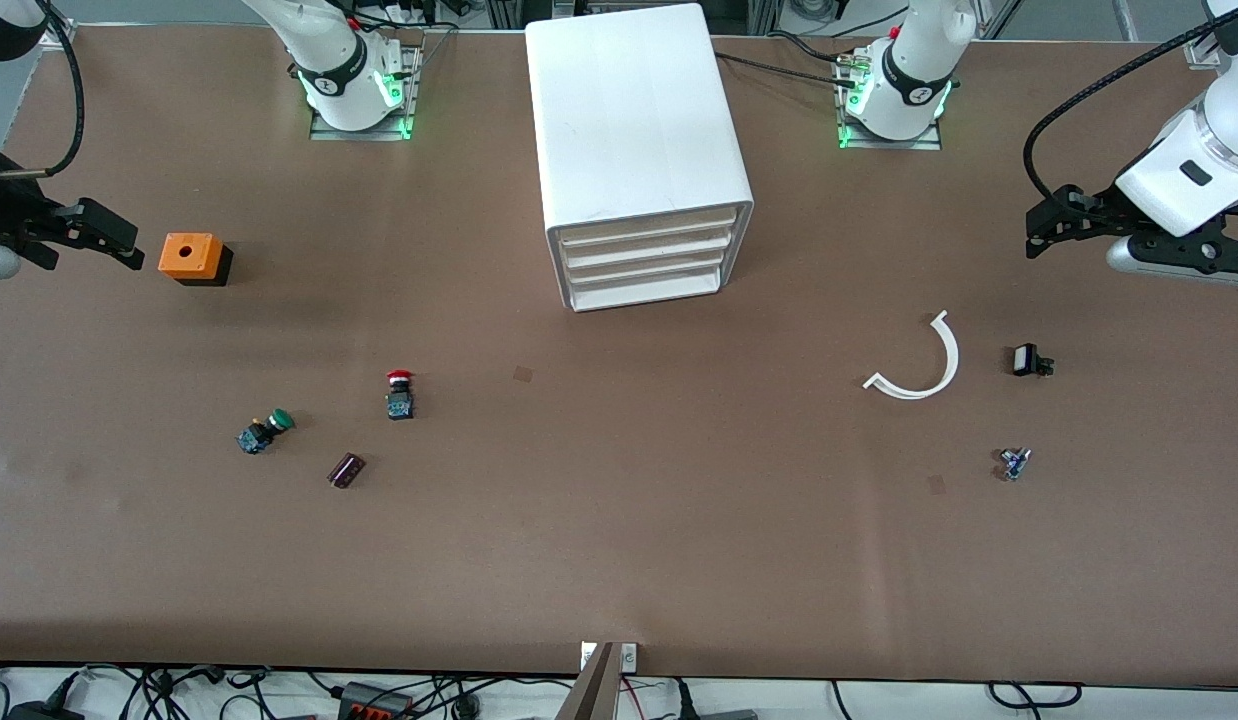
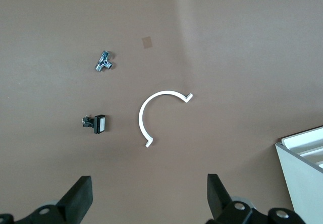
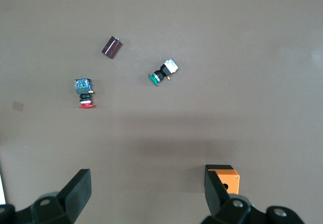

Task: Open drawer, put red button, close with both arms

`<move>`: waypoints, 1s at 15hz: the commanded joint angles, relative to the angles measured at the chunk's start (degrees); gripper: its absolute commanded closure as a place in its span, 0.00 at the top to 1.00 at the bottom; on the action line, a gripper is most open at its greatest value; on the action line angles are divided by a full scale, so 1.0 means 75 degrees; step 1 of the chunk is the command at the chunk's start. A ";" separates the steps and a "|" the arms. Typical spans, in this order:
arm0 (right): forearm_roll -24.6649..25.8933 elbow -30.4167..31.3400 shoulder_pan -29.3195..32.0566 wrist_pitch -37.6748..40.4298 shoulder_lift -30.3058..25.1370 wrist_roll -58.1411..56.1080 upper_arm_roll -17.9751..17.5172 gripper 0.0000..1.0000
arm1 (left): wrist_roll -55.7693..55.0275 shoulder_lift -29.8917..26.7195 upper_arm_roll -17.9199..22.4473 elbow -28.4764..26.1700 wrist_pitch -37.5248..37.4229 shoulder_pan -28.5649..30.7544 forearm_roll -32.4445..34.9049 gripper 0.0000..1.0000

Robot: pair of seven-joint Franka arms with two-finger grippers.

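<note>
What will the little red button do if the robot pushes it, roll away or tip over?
The red button lies on its side on the table, so it can't really tip further. Its round cap might let it roll a little, though the blocky body would probably stop it. It looks small, so likely light and easy to knock aside.

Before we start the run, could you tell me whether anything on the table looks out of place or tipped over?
Nothing looks damaged. Both the red button and the green button lie on their sides, and all drawers of the white drawer unit are shut.
</note>
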State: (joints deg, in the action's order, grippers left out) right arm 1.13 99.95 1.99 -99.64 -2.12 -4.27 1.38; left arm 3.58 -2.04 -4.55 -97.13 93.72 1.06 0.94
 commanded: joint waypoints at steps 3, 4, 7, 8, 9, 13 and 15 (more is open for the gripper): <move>0.0119 0.0103 0.0039 -0.0039 -0.0104 0.0019 -0.0044 1.00 | 0.0073 -0.0033 -0.0003 0.0130 -0.0156 -0.0012 -0.0113 1.00; 0.0131 0.0091 0.0028 -0.0039 -0.0104 0.0019 -0.0067 1.00 | 0.0073 -0.0033 -0.0003 0.0118 -0.0156 -0.0012 -0.0113 1.00; 0.0119 0.0103 0.0016 -0.0027 -0.0057 0.0019 -0.0091 1.00 | 0.0073 -0.0033 -0.0003 0.0130 -0.0156 -0.0012 -0.0113 1.00; 0.0096 0.0126 0.0016 -0.0027 -0.0022 0.0030 -0.0091 1.00 | 0.0073 -0.0021 -0.0003 0.0176 -0.0179 -0.0023 -0.0125 1.00; 0.0084 0.0126 0.0016 -0.0015 0.0024 0.0054 -0.0102 1.00 | 0.0073 -0.0021 -0.0003 0.0212 -0.0365 -0.0035 -0.0125 1.00; 0.0014 0.0126 -0.0007 -0.0085 0.0504 0.0112 -0.0103 1.00 | 0.0108 0.0037 -0.0178 0.0329 -0.1884 -0.0105 -0.0555 1.00; 0.0002 0.0091 -0.0182 -0.0225 0.0762 0.0113 -0.0103 1.00 | 0.0155 0.0212 -0.0167 0.0352 -0.3172 -0.0141 -0.1456 1.00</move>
State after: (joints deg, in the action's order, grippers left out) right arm 1.10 100.66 1.63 -100.13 2.03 -4.28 0.98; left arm 3.62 -1.95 -5.85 -95.71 77.41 0.35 -5.08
